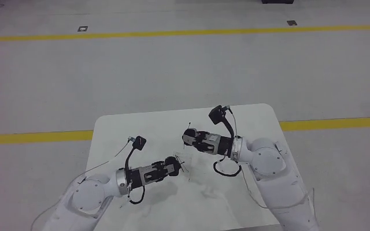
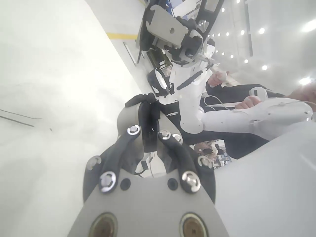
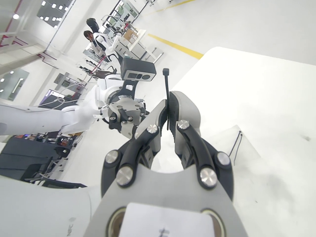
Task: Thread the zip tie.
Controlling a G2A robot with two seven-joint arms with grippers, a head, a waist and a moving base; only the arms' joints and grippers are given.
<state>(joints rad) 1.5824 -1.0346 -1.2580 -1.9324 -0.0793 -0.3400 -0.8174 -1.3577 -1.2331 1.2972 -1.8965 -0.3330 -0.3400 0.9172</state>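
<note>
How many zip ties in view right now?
3. One zip tie is clamped in the right pincer; two loose zip ties lie on the table. The left pincer may hide a fourth.

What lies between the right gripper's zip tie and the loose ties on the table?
Bare table, in the right wrist view: nothing between the zip tie in the right gripper and the loose ties.

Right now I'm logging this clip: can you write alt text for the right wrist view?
The right gripper holds a black zip tie clamped between its fingers, the tie's square head sticking out past the fingertips. Beyond is the white table with two more thin black strips on it, and the left gripper farther off.
</note>
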